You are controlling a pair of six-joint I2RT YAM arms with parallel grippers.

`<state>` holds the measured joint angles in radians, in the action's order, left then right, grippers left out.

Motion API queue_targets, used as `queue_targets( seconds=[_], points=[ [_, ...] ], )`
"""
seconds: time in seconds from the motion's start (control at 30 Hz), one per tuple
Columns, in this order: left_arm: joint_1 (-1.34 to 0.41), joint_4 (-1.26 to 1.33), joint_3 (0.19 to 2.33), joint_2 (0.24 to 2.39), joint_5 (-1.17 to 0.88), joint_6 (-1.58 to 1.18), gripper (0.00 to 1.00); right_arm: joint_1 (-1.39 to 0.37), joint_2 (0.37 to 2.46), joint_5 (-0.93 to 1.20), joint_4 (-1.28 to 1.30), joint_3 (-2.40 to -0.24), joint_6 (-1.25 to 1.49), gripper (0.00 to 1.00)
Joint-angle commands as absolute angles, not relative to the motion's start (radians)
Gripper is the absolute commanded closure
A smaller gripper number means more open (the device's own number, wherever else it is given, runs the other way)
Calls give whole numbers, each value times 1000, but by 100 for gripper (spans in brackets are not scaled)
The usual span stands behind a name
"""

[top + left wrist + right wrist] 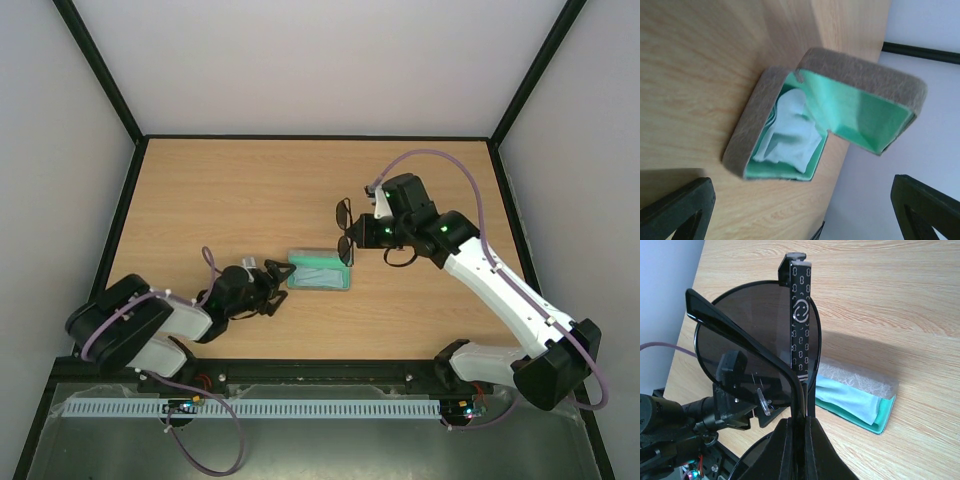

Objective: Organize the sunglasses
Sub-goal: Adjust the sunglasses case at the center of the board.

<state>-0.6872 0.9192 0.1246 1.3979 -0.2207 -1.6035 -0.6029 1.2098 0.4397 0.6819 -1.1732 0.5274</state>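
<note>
My right gripper is shut on the sunglasses and holds them in the air, above and right of the open case. In the right wrist view the fingers pinch the folded temple arms, and a round dark lens stands up in front of the camera. The grey case lies open on the table, teal-green inside, with the light blue cloth crumpled in it. My left gripper is open and empty, just left of the case; both fingertips frame the left wrist view.
The wooden table has a black frame around it and white walls behind. The raised case lid leans toward the far side. The case also shows in the right wrist view, below the sunglasses.
</note>
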Motion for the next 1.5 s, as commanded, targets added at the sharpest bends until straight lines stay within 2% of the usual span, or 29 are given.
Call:
queue_targets(
  seconds=[0.0, 0.53, 1.1, 1.3, 1.47],
  points=[
    [-693, 1088, 174, 1501, -160, -1619, 1, -589, 1201, 440, 723, -1168, 498, 99],
    [-645, 1263, 342, 1803, -157, -1639, 1, -574, 1159, 418, 778, -1161, 479, 99],
    [-632, 1225, 636, 2019, -193, -1649, 1, -574, 1111, 393, 805, -1102, 480, 99],
    [-623, 1219, 661, 2039, -213, -1648, 1, -574, 1113, 389, 821, -1101, 479, 99],
    [-603, 1220, 539, 1898, -223, -1644, 1, -574, 1148, 411, 840, -1134, 491, 99]
  ],
)
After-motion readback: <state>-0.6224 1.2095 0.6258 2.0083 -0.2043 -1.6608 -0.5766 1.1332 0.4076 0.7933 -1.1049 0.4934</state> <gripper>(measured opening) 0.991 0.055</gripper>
